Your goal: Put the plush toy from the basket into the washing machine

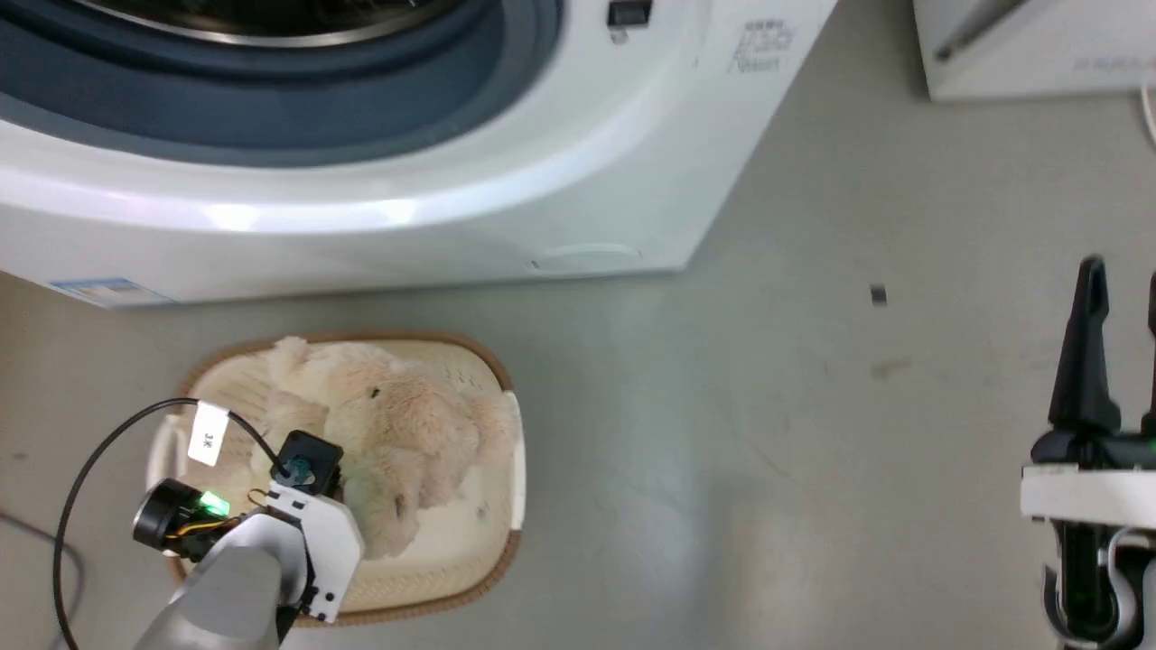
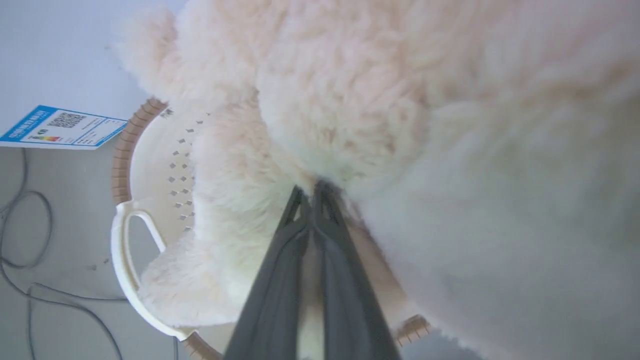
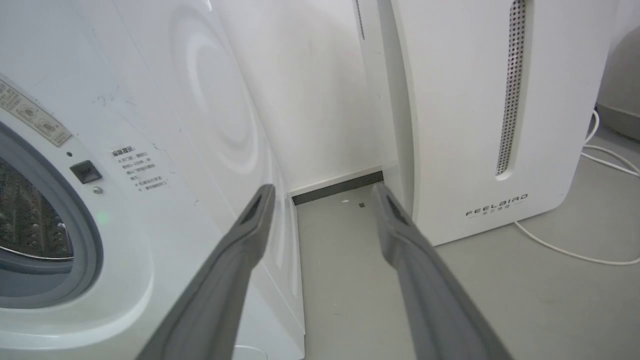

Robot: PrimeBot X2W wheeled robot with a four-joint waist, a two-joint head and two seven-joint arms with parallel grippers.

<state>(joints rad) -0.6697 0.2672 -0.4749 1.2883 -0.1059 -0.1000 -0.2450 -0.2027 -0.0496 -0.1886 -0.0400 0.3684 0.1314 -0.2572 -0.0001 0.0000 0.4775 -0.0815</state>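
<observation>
In the basket (image 1: 516, 451) on the floor, just in front of the washing machine (image 1: 452, 208), the plush toy (image 1: 397, 433) is lying on its side, filling most of it. I'm reaching down into it with my left gripper (image 2: 312, 192). The two fingers are pressing together, tips buried in the fur around the middle of the toy, with a bit of pale fluff pinched between them, so I'm reading this as closed on the toy. The lift looks started; the toy seems to be coming up off the basket bottom.

My right gripper (image 3: 322, 192) is hanging well off to the side with its fingers spread apart and nothing between them, pointing at the gap between the washer and the FEELBIRD appliance (image 3: 475, 125).

Step in hand: pick-up, just after grasping. The porthole (image 1: 271, 90) is showing open, grey gasket and drum edge in view. Next I'm needing to keep raising the toy straight up clear of the rim, then carry it forward and up into that opening. A fur-only pinch could be slipping, so going slowly.
</observation>
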